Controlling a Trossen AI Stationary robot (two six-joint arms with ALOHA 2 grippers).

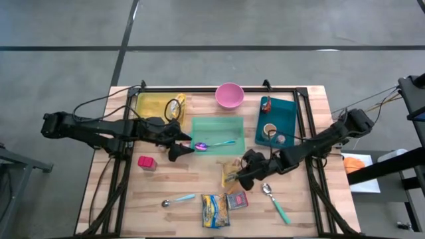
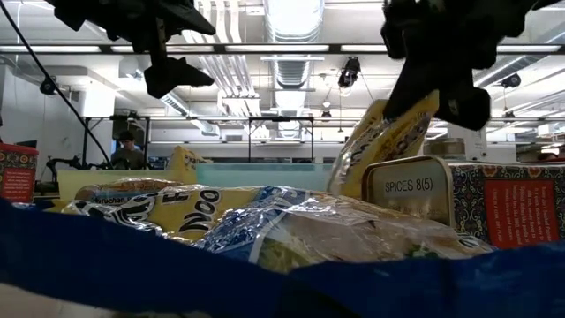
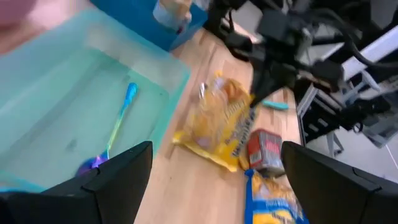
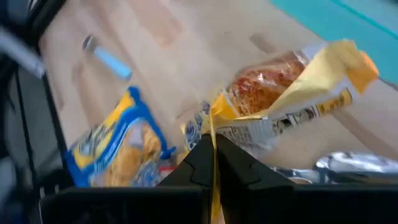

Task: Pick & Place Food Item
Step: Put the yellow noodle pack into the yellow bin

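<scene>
Inside the green tray (image 1: 206, 127) lies a spoon (image 1: 214, 144); right claw (image 1: 234, 176) is clamped on a yellow snack bag (image 1: 232, 170), left claw (image 1: 179, 147) apart.

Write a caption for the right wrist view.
Right gripper shut on yellow snack bag above the wooden table.

Bright, even ceiling light — both wrist views motion-blurred.

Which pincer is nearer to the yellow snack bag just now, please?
The right. The right pincer is shut on an edge of the yellow snack bag, while the left pincer hovers open, apart from it, over the green tray's corner.
</scene>
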